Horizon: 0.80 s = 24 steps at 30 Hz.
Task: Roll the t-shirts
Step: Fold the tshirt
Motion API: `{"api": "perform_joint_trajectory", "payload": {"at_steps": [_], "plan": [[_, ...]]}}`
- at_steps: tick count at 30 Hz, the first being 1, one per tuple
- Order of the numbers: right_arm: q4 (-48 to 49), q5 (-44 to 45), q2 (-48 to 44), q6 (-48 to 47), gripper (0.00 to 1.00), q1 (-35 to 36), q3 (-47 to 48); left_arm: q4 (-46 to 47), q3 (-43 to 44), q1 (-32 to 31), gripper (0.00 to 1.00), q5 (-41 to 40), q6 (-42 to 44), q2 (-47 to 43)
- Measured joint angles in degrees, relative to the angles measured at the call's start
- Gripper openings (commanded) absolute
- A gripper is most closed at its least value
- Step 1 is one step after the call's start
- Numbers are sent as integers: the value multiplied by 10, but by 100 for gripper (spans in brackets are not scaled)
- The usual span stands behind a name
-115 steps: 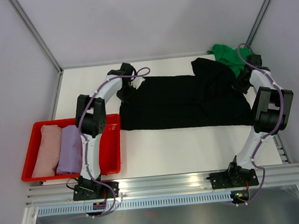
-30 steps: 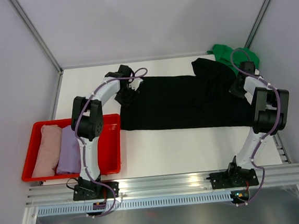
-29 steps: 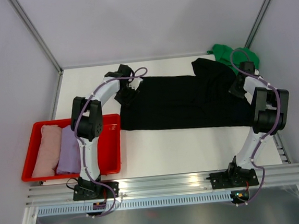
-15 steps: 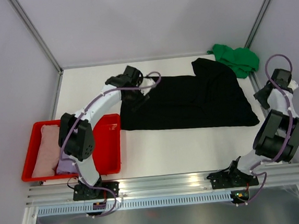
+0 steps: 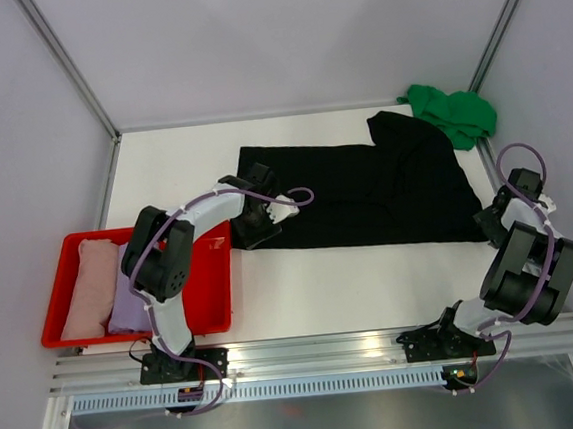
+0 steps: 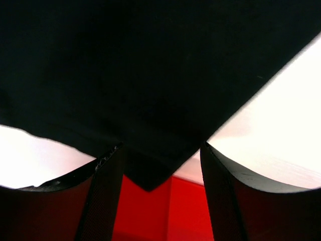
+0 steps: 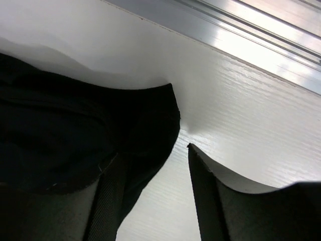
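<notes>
- Fingers (image 6: 105, 201) of your left gripper (image 6: 160, 148): apart, roughly mid-wide, clamping nothing. A corner of the black shirt (image 6: 150, 75) sits in the gap, with the red tray (image 6: 150, 216) just beyond.
- Fingers (image 7: 225, 201) of your right gripper (image 7: 153, 150): apart too, empty. The shirt's hem lies against one finger and there's bare table (image 7: 251, 100) at the other.
- From above: left gripper (image 5: 255, 224) at the near-left corner of the black shirt (image 5: 365, 193), right gripper (image 5: 490, 222) at the near-right corner.
- The shirt is spread flat mid-table, its right part bunched in folds.
- Green shirt (image 5: 450, 112) is crumpled at the far right, just beside the black one. Pink shirt (image 5: 87, 287) and lavender shirt (image 5: 130, 288) lie rolled in the tray.
- Risk: if you close now with the corner only partly in the gap, you may pinch one layer or slip off.
- Risk: uneven starts by the two arms would skew the roll, and the bunched right side would make it lumpy.
- Risk: your left arm is close to the tray and a wide swing could knock it.
- Versus a second ago: both grippers were about midway along the shirt's sides, the right one shut. Now both sit at the near edge with fingers parted. The shirt hasn't shifted.
</notes>
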Motion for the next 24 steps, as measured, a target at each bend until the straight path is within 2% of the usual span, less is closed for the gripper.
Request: {"api": "perform_joint_trajectory", "payload": {"at_steps": [6, 7, 10, 11, 12, 14, 15, 24], "plan": [[50, -5, 50, 1, 41, -1, -3, 11, 0, -3, 64, -15, 8, 29], [56, -4, 52, 0, 34, -1, -3, 11, 0, -5, 62, -16, 8, 29], [63, -2, 54, -4, 22, -1, -3, 16, -5, -19, 45, -29, 8, 30], [64, 0, 54, -4, 19, -1, -3, 17, -6, -24, 29, -36, 6, 31], [64, 0, 54, -3, 11, -2, -3, 18, -6, -28, 21, -44, 5, 33], [63, 1, 54, -2, 4, -2, -3, 21, 0, -37, 3, -58, 0, 41], [62, 1, 54, -1, 0, -3, -2, 20, 4, -39, 2, -63, -2, 45], [1, 31, 45, -2, 0, -10, 28, 32, 18, -37, 2, -45, -9, 40]]}}
